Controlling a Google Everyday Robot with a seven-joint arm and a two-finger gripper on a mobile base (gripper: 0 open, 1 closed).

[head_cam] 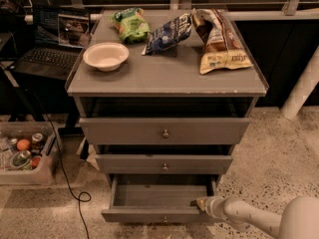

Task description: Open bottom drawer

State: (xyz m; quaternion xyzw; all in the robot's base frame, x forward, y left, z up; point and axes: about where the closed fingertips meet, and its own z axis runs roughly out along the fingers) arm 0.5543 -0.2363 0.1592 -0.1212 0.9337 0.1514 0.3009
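Note:
The bottom drawer (149, 214) is the lowest and narrowest grey front of the three. It stands pulled out, and its plain grey inside (159, 193) shows. A small knob sits at the centre of its front, near the frame's lower edge. My gripper (202, 203) is at the drawer's right front corner, touching the top edge of the front. The white arm (259, 218) reaches in from the lower right.
The middle drawer (163, 164) and top drawer (164, 131) stick out slightly. On the cabinet top are a white bowl (105, 56) and three snack bags (219, 39). A laptop (52, 44) sits at left, a bin of cans (22, 153) on the floor, and a black cable (65, 173) trails nearby.

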